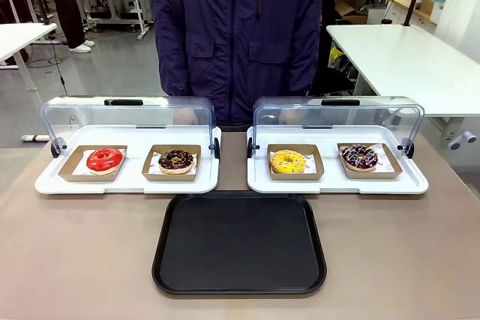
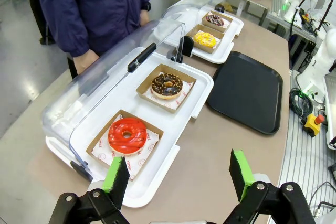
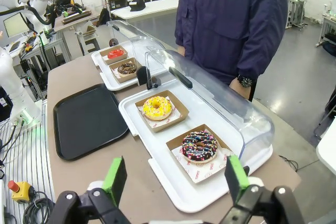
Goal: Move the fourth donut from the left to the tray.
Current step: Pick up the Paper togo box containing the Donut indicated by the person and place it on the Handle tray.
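The fourth donut, chocolate-glazed with pink and white sprinkles, sits in a brown cardboard holder at the right end of the right white tray; it lies close ahead in the right wrist view and far off in the left wrist view. The black tray lies bare in front of both white trays. My right gripper hovers open a little short of the fourth donut, nothing between its fingers. My left gripper is open near the red donut, holding nothing.
Left to right lie a red donut, a crumb-topped chocolate donut and a yellow donut, each in a cardboard holder. Both white trays have clear domed lids raised at the back. A person in a dark jacket stands at the far edge.
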